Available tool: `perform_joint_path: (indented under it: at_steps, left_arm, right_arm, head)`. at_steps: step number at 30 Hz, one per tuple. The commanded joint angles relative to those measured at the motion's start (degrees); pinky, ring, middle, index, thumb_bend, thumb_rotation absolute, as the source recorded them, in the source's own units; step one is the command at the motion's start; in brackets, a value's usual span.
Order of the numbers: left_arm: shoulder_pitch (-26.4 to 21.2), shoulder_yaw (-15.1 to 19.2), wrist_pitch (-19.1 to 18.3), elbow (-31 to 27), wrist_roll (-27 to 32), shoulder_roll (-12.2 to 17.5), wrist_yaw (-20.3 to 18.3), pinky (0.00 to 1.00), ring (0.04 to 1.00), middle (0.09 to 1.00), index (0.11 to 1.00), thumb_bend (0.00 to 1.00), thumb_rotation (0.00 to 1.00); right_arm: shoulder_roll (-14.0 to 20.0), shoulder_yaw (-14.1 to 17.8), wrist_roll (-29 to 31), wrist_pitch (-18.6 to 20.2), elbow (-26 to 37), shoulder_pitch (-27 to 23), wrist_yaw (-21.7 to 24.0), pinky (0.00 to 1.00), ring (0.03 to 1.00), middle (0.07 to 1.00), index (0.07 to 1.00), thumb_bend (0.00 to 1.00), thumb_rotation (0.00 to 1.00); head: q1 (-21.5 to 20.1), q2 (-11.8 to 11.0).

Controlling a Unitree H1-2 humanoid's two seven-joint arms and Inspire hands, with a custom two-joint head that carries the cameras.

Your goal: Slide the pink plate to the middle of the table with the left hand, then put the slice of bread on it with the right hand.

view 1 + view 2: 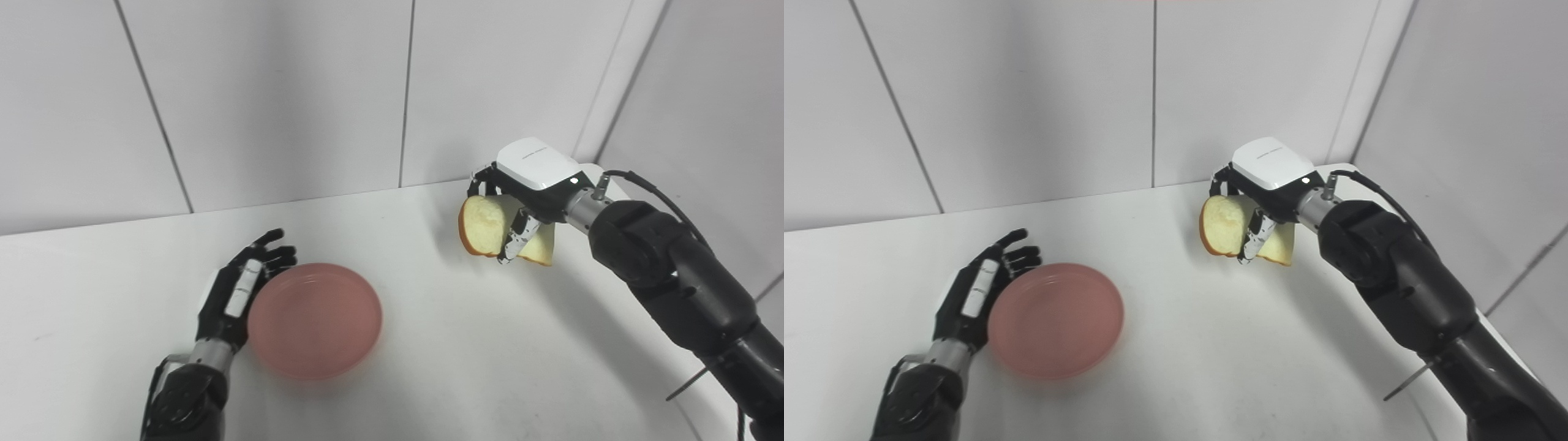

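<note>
The pink plate (314, 318) lies flat on the white table (459, 343), left of the middle. My left hand (236, 297) is open, its palm and fingers against the plate's left rim. My right hand (527, 184) is shut on the slice of bread (484, 225) and holds it in the air above the table's far right, well to the right of the plate. The thumb crosses the front of the slice. The same scene shows in the right eye view: plate (1055, 318), left hand (977, 294), bread (1224, 225), right hand (1268, 171).
White tiled walls (275, 92) close the table at the back and on the right. A black cable (649, 187) loops over the right forearm. The table's right edge curves near the right arm.
</note>
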State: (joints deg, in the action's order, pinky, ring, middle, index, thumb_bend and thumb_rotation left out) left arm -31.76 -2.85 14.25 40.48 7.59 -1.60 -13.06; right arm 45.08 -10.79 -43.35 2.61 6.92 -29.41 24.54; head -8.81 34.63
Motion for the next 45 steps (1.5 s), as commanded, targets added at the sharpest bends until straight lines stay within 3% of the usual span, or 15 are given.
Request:
perform_joint_path:
  at_steps: [1, 6, 14, 17, 29, 40, 45]
  left_arm:
    - [2.6, -0.9, -5.3, 2.5, -1.3, -1.4, 0.6, 0.71, 0.704, 0.695, 0.749, 0.81, 0.77]
    - [2.5, -1.9, -6.0, 1.3, -3.1, -2.9, 3.0, 0.72, 0.707, 0.688, 0.763, 0.79, 0.80]
    - [1.3, -2.0, -4.3, 3.8, -4.0, -3.9, 4.3, 0.73, 0.701, 0.676, 0.753, 0.81, 0.81]
    - [1.5, -1.8, -4.4, 3.5, -4.3, -4.0, 4.5, 0.74, 0.701, 0.684, 0.754, 0.82, 0.81]
    - [2.6, -1.1, -4.5, 1.9, -4.5, -3.0, 4.6, 0.69, 0.685, 0.666, 0.749, 0.78, 0.81]
    - [3.2, -1.5, -5.8, -0.1, -5.0, -2.4, 4.7, 0.68, 0.684, 0.675, 0.751, 0.76, 0.81]
    - [3.2, -1.4, -5.9, 0.2, -4.9, -2.6, 4.8, 0.68, 0.681, 0.665, 0.743, 0.78, 0.81]
  right_arm:
    - [0.6, 0.3, -0.3, -2.4, 0.3, -3.6, -0.4, 0.28, 0.358, 0.455, 0.513, 0.53, 0.01]
    - [-3.2, -1.6, 0.6, -3.8, -1.7, -6.2, -0.6, 0.30, 0.378, 0.456, 0.519, 0.53, 0.01]
    - [-9.1, -5.2, 0.0, -6.2, -4.8, -9.5, -1.0, 0.30, 0.380, 0.435, 0.536, 0.52, 0.01]
    - [-11.9, -6.4, -0.2, -5.4, -4.9, -10.1, -0.7, 0.30, 0.375, 0.432, 0.538, 0.52, 0.01]
    - [-19.2, -10.2, -2.0, -5.4, -5.5, -10.6, 0.1, 0.30, 0.381, 0.443, 0.528, 0.52, 0.00]
    - [-22.5, -12.1, -3.7, -4.7, -6.6, -9.3, 0.4, 0.29, 0.375, 0.482, 0.490, 0.53, 0.00]
    - [-23.4, -12.9, -4.5, -5.8, -8.2, -8.0, -1.5, 0.31, 0.388, 0.440, 0.534, 0.52, 0.00]
  head:
    - [0.0, -0.1]
    - [5.8, 0.2]
    - [10.5, -0.1]
    - [11.8, -0.1]
    - [12.2, 0.0]
    - [11.8, 0.4]
    - [11.6, 0.5]
